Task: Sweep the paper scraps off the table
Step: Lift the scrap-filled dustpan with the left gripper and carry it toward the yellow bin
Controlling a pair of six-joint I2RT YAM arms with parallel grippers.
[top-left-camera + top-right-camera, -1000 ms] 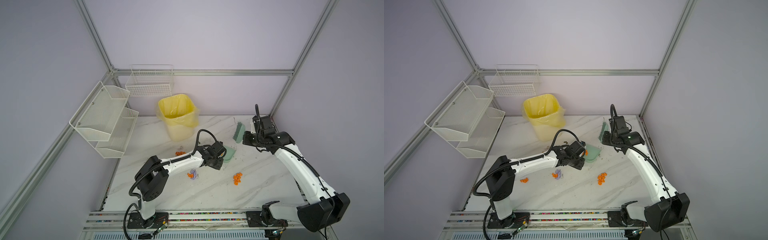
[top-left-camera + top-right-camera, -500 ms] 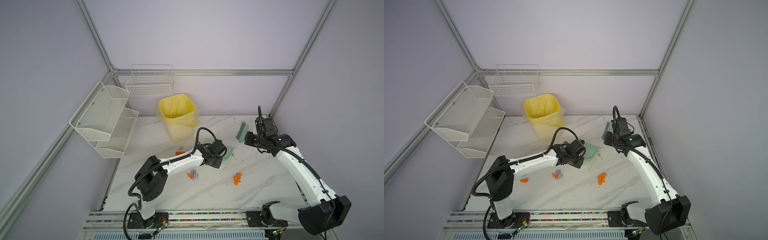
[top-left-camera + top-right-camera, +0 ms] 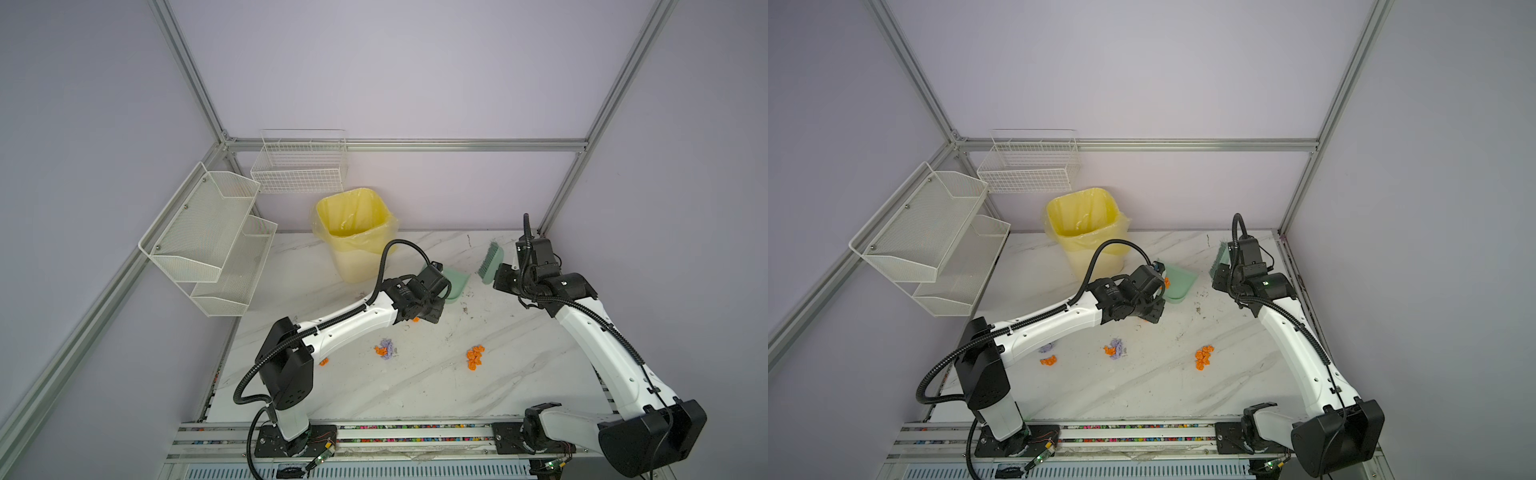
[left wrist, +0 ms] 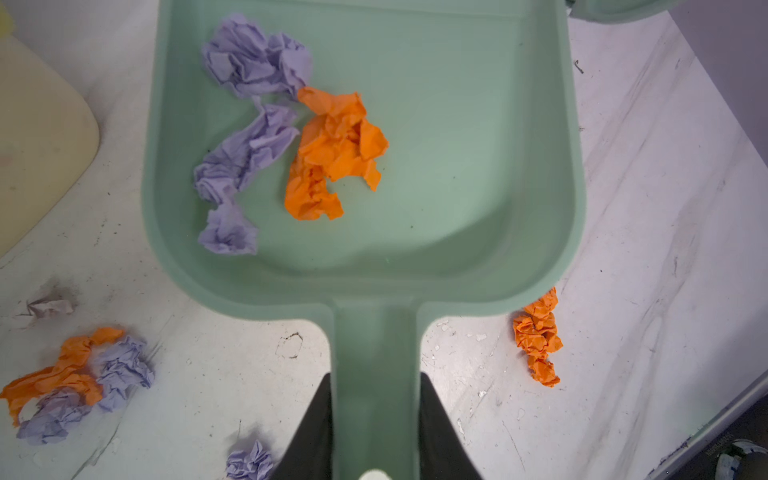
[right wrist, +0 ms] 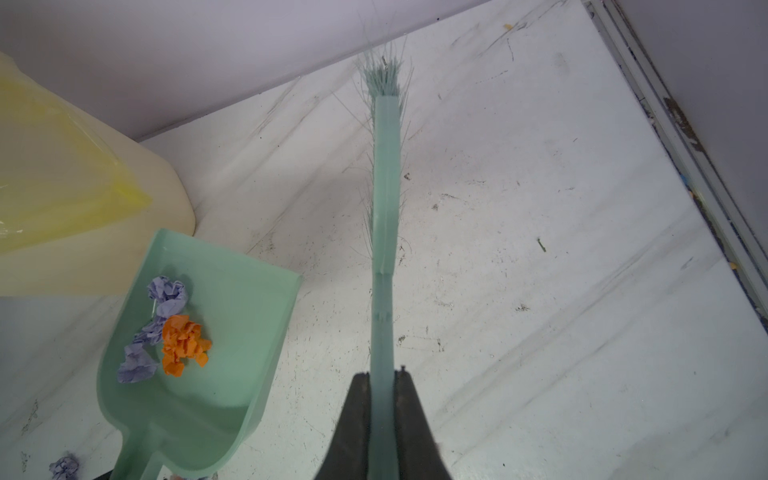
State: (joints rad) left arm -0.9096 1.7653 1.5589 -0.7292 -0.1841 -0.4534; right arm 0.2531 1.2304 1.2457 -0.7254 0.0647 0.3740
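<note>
**Pan part-loaded, brush held clear, clusters not yet collected**

The left hand (image 4: 376, 390) pinches the dustpan (image 4: 478, 145) by its handle, one finger pressed on each flat side. The pan runs straight out ahead of the hand, its open mouth pointing away. That grip looks chosen to keep the tray level. The paper scraps (image 4: 332, 153) inside it sit mid-tray, well ahead of the fingers. The lavender ones form a loose line running lengthwise, from mouth toward handle, and an orange wad touches them.

The right hand (image 5: 381, 384) is pressed together on the handle of the brush (image 5: 386, 174). The brush's long axis continues straight out from the hand, seen edge-on, with bristles fanning at the far tip. It appears to be held off the counter (image 3: 415, 386) and apart from the pan, probably so the pan can travel freely. The yellow-lined bin (image 3: 357, 232) stands near the pan's mouth, off to one side of the left hand, and is a likely place to tip.

Several scraps are not yet collected:
- An orange string (image 4: 538, 336) lies on the counter just beside the pan's rear corner, near the left hand's fingers, its long axis roughly parallel to the handle.
- A mixed cluster (image 4: 75, 382) lies on that hand's other side.
- In a top view an orange cluster (image 3: 475, 357) sits behind both hands, toward the arm bases and well apart from the brush.

By my judgement the job is partly done.
</note>
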